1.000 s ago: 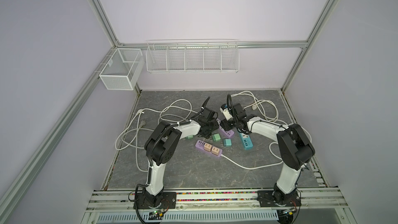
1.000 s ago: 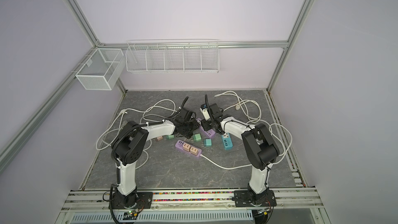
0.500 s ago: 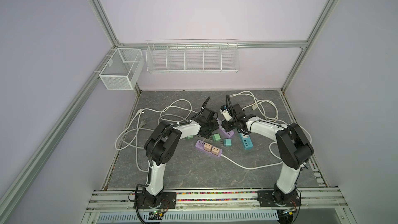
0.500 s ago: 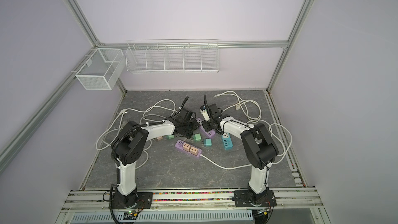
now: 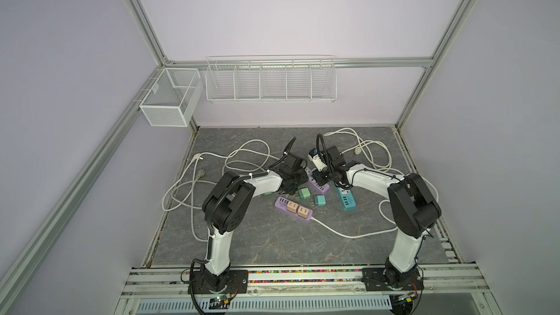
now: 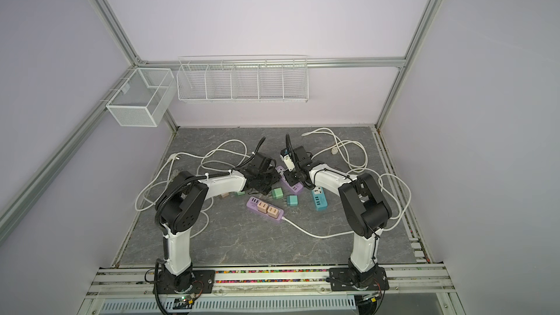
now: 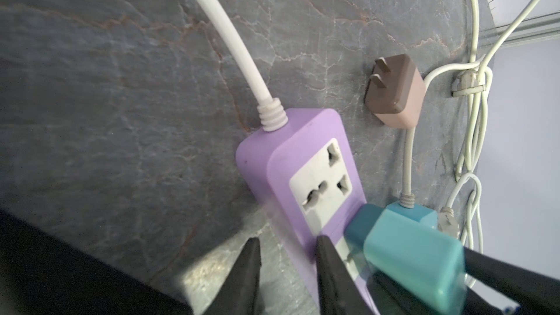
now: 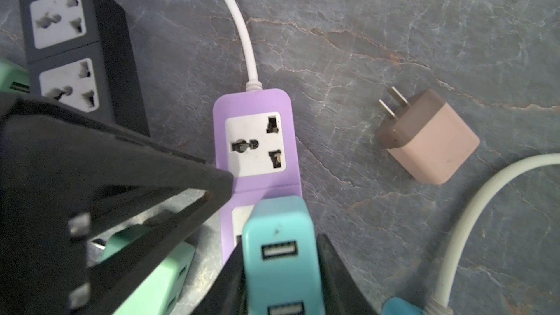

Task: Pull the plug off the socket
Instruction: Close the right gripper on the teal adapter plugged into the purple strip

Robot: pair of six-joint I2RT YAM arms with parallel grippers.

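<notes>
A purple socket strip lies on the grey table between both arms, with a teal plug standing in one of its sockets. My right gripper is shut on that plug, one finger on each side. My left gripper has its jaws a little apart: one fingertip rests on the strip's edge, the other is over the table beside it. In both top views the grippers meet over this strip, which they largely hide.
A loose brown-and-pink plug lies beside the strip. A black socket block and mint plugs lie close by. A second purple strip with pink plugs, a blue strip and white cables also lie about.
The right gripper's jaws have come together on the teal plug. Both arms have barely shifted in the top views.
</notes>
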